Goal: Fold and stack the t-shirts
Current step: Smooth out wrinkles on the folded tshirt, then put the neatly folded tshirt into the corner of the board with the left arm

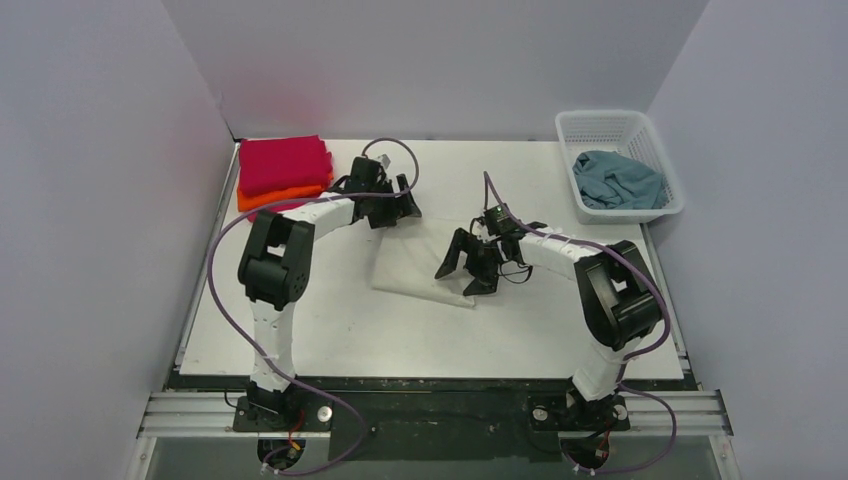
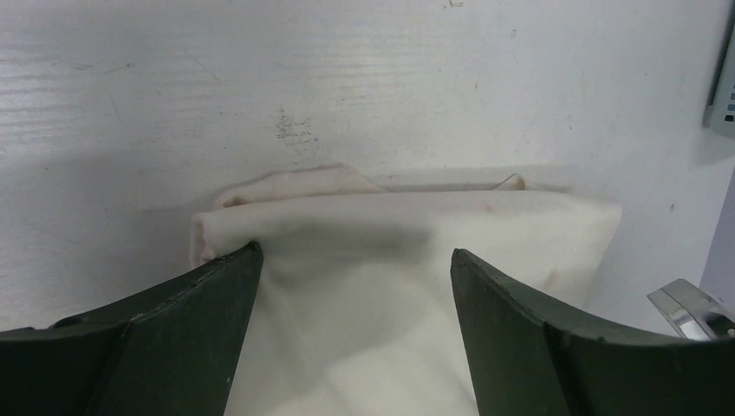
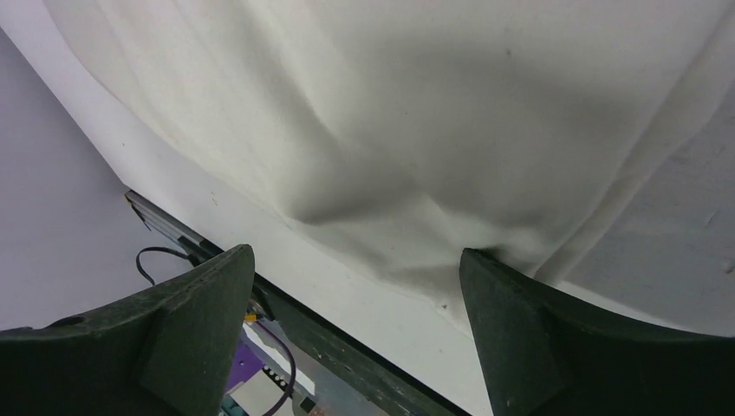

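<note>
Nearest me, the right gripper (image 3: 355, 251) sits low over the near-right edge of the cream t-shirt (image 1: 415, 274). Its fingers are spread wide, with nothing clamped between them. The right fingertip seems to meet a wrinkle, though I cannot tell whether it presses down.

The shirt itself lies mid-table (image 1: 330, 340) as a partly folded panel, between the two grippers. Its surface is rumpled with shallow creases.

At its far-left edge, the left gripper (image 2: 354, 251) straddles a doubled fold. Its fingers are also wide apart and grip nothing, and the left tip is right at the rolled edge.

I judge the shirt to be light, limp cotton. It will sag and slide out of shape when lifted, and a pinch on one layer would peel the fold open. I would take hold at the thick folded edges, catching all layers, one gripper per corner.

Farther back on the left, the magenta t-shirt (image 1: 284, 163) sits folded on top of the orange t-shirt (image 1: 270, 197).

Far right, the white mesh basket (image 1: 660, 140) holds the crumpled grey-blue t-shirt (image 1: 617, 180), not yet folded.
</note>
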